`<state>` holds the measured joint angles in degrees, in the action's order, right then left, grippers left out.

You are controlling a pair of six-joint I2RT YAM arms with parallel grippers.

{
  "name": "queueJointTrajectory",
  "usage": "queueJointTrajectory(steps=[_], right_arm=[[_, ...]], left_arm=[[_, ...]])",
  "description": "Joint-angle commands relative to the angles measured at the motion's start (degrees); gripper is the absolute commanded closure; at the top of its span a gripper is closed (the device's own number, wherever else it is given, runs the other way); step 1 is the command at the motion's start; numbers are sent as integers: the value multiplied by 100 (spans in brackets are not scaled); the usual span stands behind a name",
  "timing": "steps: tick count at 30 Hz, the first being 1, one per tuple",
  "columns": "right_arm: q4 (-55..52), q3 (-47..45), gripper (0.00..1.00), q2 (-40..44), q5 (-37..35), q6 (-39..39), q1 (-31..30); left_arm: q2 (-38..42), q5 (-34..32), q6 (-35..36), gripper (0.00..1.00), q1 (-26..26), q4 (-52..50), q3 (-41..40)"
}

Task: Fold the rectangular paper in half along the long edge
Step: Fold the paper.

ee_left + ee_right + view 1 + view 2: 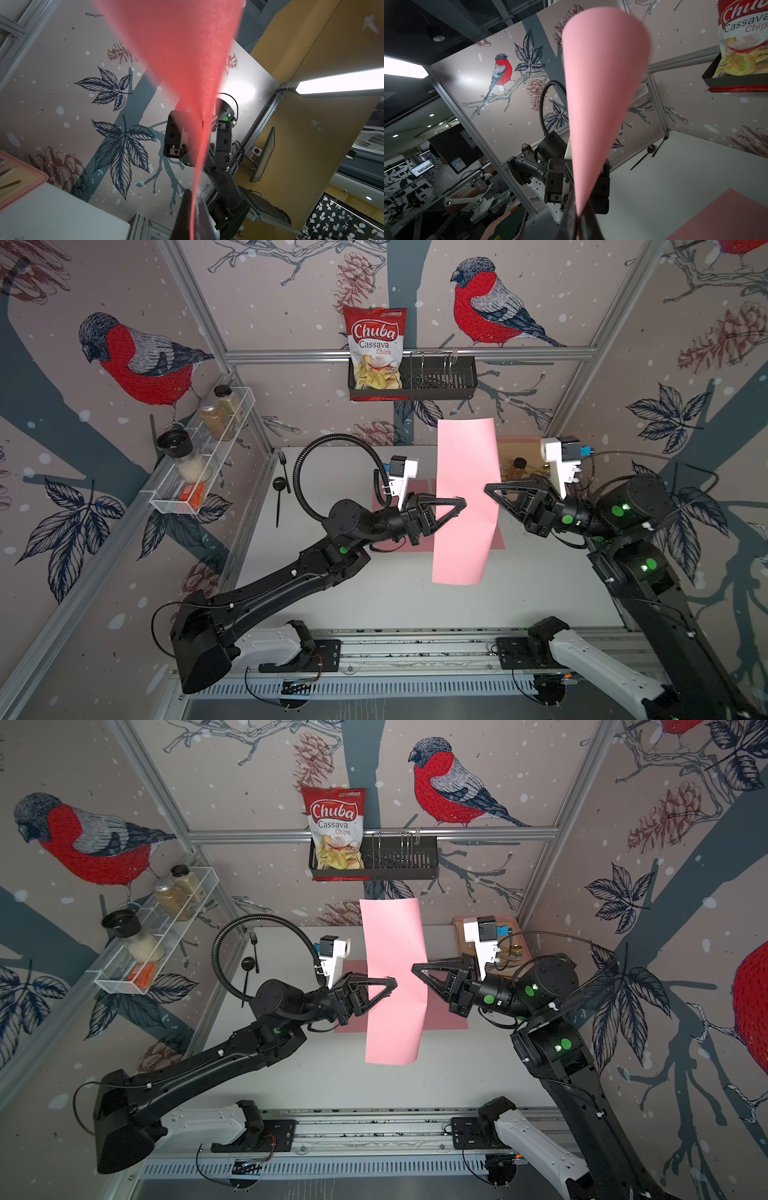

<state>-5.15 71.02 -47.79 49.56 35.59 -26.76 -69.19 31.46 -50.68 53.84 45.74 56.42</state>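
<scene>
A pink rectangular paper [465, 464] [395, 940] hangs lifted above the table, its long side running from far to near, slightly bowed. My left gripper [462, 502] [394, 982] is shut on it from the left, about midway along its length. My right gripper [488, 489] [414, 969] is shut on it from the right, at nearly the same spot. In the left wrist view the paper [182, 52] fans out from the closed left gripper [192, 207]. In the right wrist view the paper [602, 72] rises from the closed right gripper [578, 216].
A second pink sheet [444, 1017] [726, 216] lies flat on the table under the arms. A black fork and spoon [282, 485] lie at the far left. A tray [515, 456] sits far right. A chips bag [376, 350] stands in a black wall basket [440, 381]; a wire shelf [203, 456] holds jars.
</scene>
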Motion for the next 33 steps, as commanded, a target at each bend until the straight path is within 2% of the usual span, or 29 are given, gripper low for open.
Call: queueJointTrajectory(steps=[1, 2, 4, 11, 13, 17, 23, 27, 28, 29, 30, 31, 32, 33], right_arm=[[216, 71, 84, 3, 11, -34, 11], [148, 82, 70, -11, 64, -43, 10], [-11, 74, 60, -21, 168, -91, 10], [-820, 60, 51, 64, 446, -477, 7], [-1005, 36, 57, 81, 447, -579, 13], [-1297, 28, 80, 120, 460, -717, 0], [-1542, 61, 100, 207, 462, -848, -2], [-1659, 91, 99, 261, 364, -943, 4], [-1677, 113, 89, 251, 279, -951, -1], [-1691, 139, 73, 232, 195, -964, 9], [-1669, 149, 69, 210, 155, -966, 5], [-1621, 149, 74, 202, 138, -955, 10], [-1543, 140, 88, 208, 106, -942, 6], [-1473, 135, 98, 232, 5, -930, 5]], left_arm=[[70, 38, 116, 100, 0, 107, 44], [79, 20, 140, 100, -4, 74, 44], [120, -12, 180, 100, -2, 29, 46], [151, -60, 269, 100, -4, -80, 44], [160, -60, 285, 100, 3, -108, 44], [199, -97, 330, 100, 3, -180, 42], [213, -160, 356, 100, 1, -193, 44], [175, -150, 391, 100, 3, -214, 44], [153, -134, 399, 100, -3, -215, 43], [136, -123, 385, 100, 2, -199, 44], [122, -107, 376, 100, 0, -182, 43], [108, -104, 369, 100, -4, -175, 45], [91, -82, 360, 100, 1, -165, 44], [92, -82, 356, 100, 1, -155, 43]])
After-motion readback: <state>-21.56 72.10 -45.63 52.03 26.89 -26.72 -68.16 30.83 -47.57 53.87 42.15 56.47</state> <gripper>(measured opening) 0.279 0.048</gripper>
